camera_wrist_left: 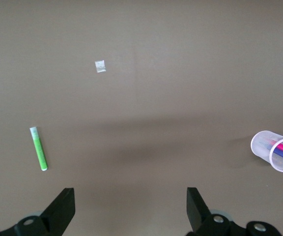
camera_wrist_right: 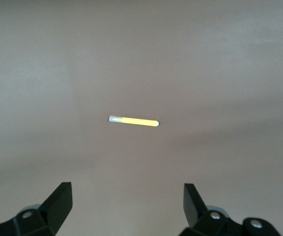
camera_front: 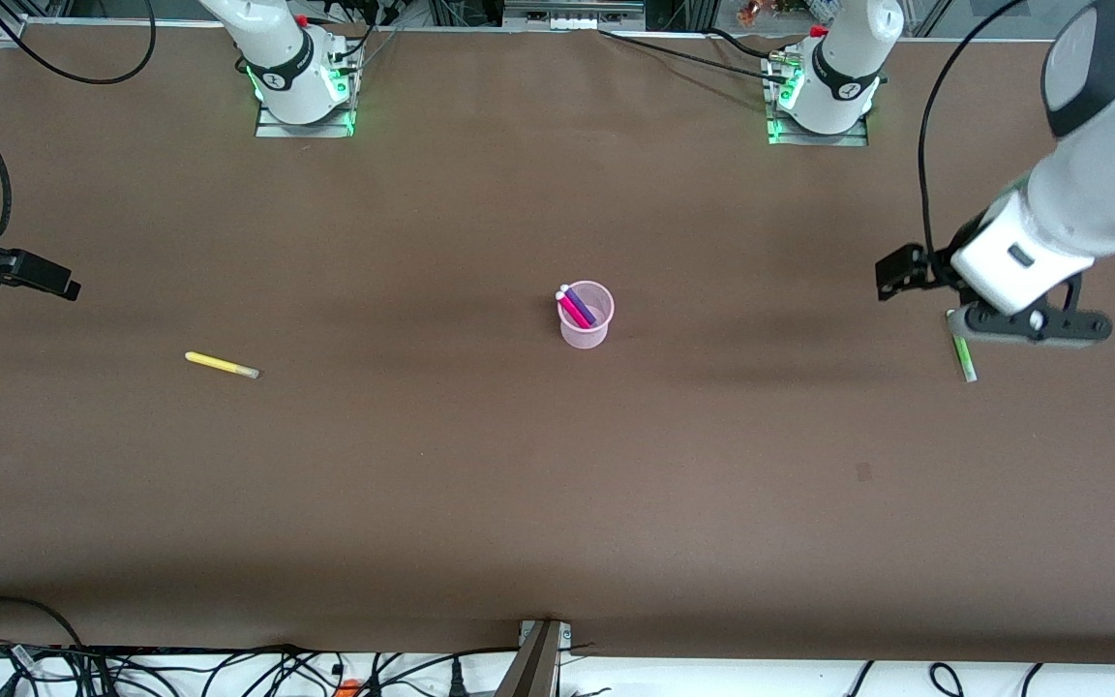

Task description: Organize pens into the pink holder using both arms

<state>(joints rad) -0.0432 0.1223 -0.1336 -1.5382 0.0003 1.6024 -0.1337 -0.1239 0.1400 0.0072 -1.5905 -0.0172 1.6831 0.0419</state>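
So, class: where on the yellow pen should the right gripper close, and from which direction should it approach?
Probably at mid-barrel, coming straight down. The yellow pen lies flat and alone on the table, so the open right gripper can straddle its slim width, fingers crosswise to its length.

- Left tool (camera_wrist_left: 130, 209): only the two finger ends show in the left wrist view, the rest cut by the frame edge. In the front view its fingers are visible beside the wrist.
- Lime green pen (camera_front: 962, 358): upper end covered by the left tool in the front view.
- Right tool (camera_wrist_right: 127, 204): body cut by the frame edge in the right wrist view.
- Magenta pen (camera_front: 573, 310) and purple pen (camera_front: 583, 308): lower ends blurred through the pink holder (camera_front: 586, 332) wall.
- Pale patch (camera_wrist_left: 100, 66) on the surface (camera_wrist_left: 181, 73): too small to identify.
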